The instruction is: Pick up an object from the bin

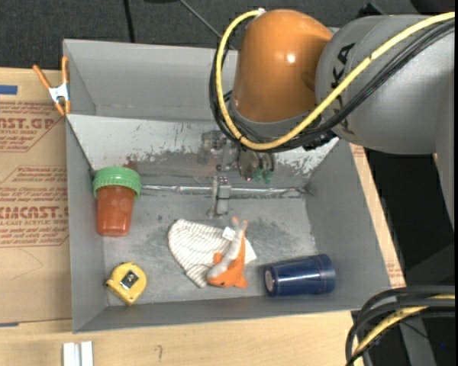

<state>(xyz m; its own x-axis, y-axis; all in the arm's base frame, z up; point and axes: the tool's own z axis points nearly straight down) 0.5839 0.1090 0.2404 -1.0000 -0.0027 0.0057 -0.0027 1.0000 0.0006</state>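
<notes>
Orange wrist cover [282, 63] tops the gripper [223, 202], seemingly narrow and empty, just beyond the striped white cloth [189, 248].

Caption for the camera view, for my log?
Pincer hangs in the bin near a striped white cloth and orange toy; green-lidded jar, yellow tape measure, blue can apart.

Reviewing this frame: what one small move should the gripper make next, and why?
Probably shift slightly toward the near side of the bin and lower onto the white striped cloth. The gripper hangs over bare floor just beyond it; that cloth, with an orange toy against it, is the nearest thing.
</notes>
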